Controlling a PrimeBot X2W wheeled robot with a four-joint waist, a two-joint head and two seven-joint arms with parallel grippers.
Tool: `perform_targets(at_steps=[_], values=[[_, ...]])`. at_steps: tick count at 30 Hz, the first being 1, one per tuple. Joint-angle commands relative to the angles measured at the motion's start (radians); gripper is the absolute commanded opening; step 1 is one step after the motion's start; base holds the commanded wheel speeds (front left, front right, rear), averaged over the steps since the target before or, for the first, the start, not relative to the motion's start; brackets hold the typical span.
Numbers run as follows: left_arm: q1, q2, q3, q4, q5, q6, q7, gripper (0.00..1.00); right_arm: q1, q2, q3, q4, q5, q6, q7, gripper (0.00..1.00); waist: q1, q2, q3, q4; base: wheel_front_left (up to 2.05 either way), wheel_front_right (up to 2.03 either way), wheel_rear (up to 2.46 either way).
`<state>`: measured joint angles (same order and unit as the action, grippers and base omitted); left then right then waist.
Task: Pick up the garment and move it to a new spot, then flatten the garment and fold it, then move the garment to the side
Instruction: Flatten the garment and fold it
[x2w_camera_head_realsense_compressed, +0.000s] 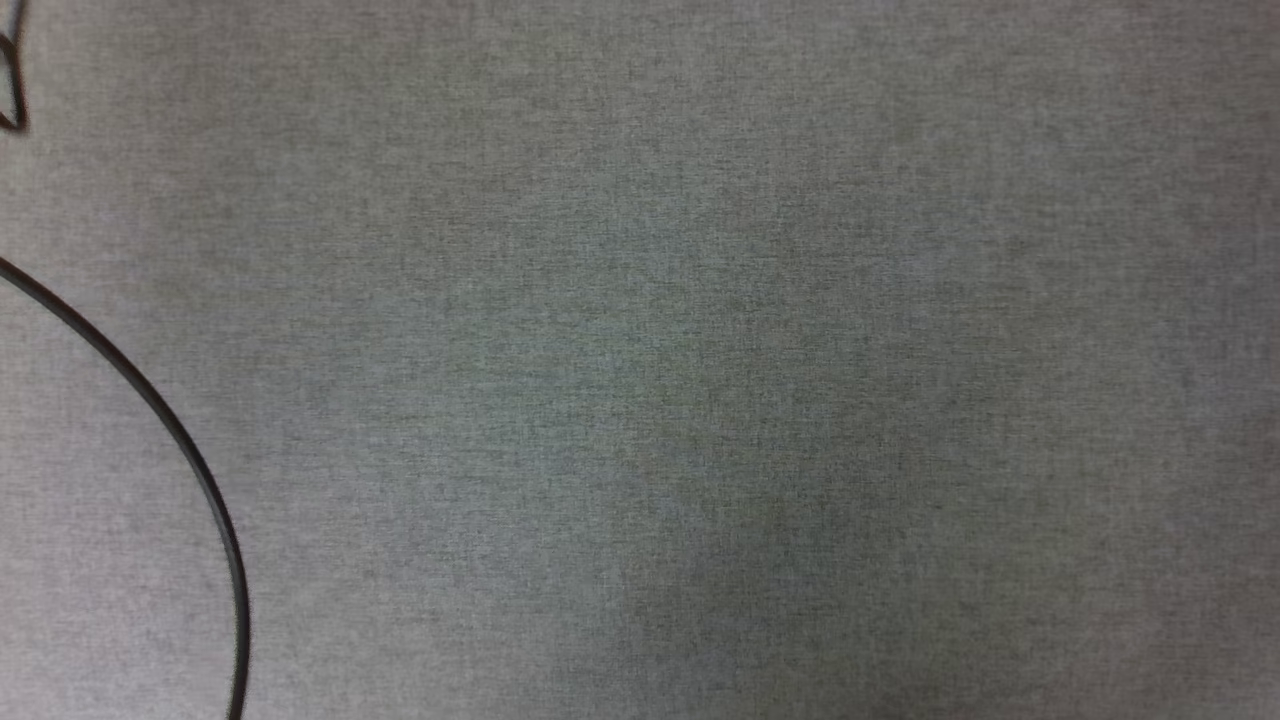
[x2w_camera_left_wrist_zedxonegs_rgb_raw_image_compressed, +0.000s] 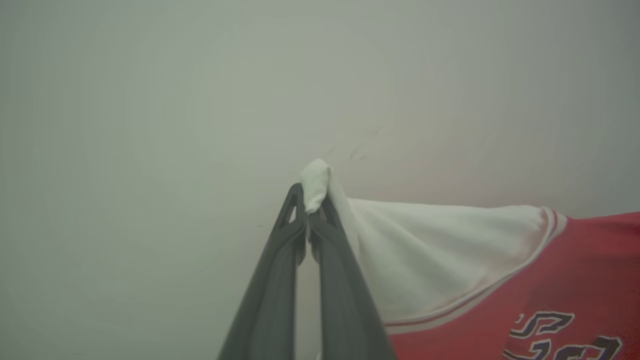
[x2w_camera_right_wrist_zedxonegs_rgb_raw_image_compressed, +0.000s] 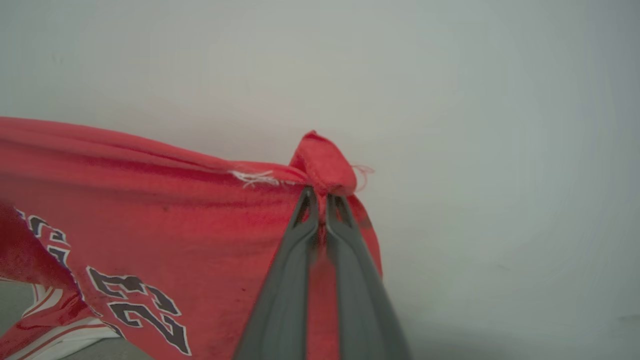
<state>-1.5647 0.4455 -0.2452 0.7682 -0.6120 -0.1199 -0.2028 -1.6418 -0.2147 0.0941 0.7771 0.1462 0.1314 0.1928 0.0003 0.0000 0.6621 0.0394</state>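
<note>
Grips the garment (x2w_camera_left_wrist_zedxonegs_rgb_raw_image_compressed: 450, 250) with the left claw (x2w_camera_left_wrist_zedxonegs_rgb_raw_image_compressed: 310, 202), dark fingers (x2w_camera_left_wrist_zedxonegs_rgb_raw_image_compressed: 275, 280) pressed together on a bunched white tip of sleeve end poking out just above them. Spreads from there to the right of the left wrist view: white sleeve cloth first, then thin red stripes, then red body with part of a black, white-outlined print (x2w_camera_left_wrist_zedxonegs_rgb_raw_image_compressed: 560, 335) at the lower right corner. Behind, a pale grey blur; impossible to tell whether wall or surface.

Grips the same garment with the right claw (x2w_camera_right_wrist_zedxonegs_rgb_raw_image_compressed: 322, 197) too, fingers closed on a red corner folded into a small knob, frayed white threads (x2w_camera_right_wrist_zedxonegs_rgb_raw_image_compressed: 252, 177) just beside the fingertips. Stretches leftward across the right wrist view as a taut red sheet, top edge running almost straight from the claw to the left edge. Carries a black "23" (x2w_camera_right_wrist_zedxonegs_rgb_raw_image_compressed: 145, 305) low on the left and a white, red-striped sleeve end (x2w_camera_right_wrist_zedxonegs_rgb_raw_image_compressed: 55, 335) at the bottom left corner, against a darker grey strip; contact with that strip not possible to judge.

In the head view, a grey woven surface (x2w_camera_head_realsense_compressed: 700, 350), with a thin dark cable (x2w_camera_head_realsense_compressed: 160, 410) curving across the lower left and a small dark loop (x2w_camera_head_realsense_compressed: 12, 90) at the upper left edge.
</note>
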Motion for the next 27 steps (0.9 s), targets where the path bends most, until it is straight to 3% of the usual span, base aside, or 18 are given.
perform_targets(at_steps=[1, 12, 20, 27], values=[[0.014, 0.000, 0.001, 0.005, -0.011, -0.002, -0.010, 0.00, 0.018, -0.003, 0.003, 0.010, 0.005, -0.001, -0.006, 0.00, -0.0003, 0.0000, 0.002, 0.004, 0.00, 0.00, 0.00], [0.358, -0.016, -0.058, 0.009, -0.113, -0.009, -0.057, 0.00, 0.320, -0.038, 0.105, 0.056, 0.109, -0.001, -0.082, 0.00, -0.0003, 0.0000, -0.139, 0.014, 0.00, 0.00, 0.00], [0.737, -0.016, -0.089, -0.084, -0.131, -0.010, -0.064, 0.00, 0.662, -0.072, 0.165, 0.009, 0.218, -0.001, -0.132, 0.00, -0.0003, 0.0000, -0.318, 0.020, 0.00, 0.00, 0.00], [1.018, -0.017, -0.106, -0.174, -0.140, 0.026, -0.051, 0.00, 0.915, -0.109, 0.192, -0.067, 0.296, -0.001, -0.103, 0.00, -0.0003, 0.0000, -0.460, 0.021, 0.00, 0.00, 0.00]])
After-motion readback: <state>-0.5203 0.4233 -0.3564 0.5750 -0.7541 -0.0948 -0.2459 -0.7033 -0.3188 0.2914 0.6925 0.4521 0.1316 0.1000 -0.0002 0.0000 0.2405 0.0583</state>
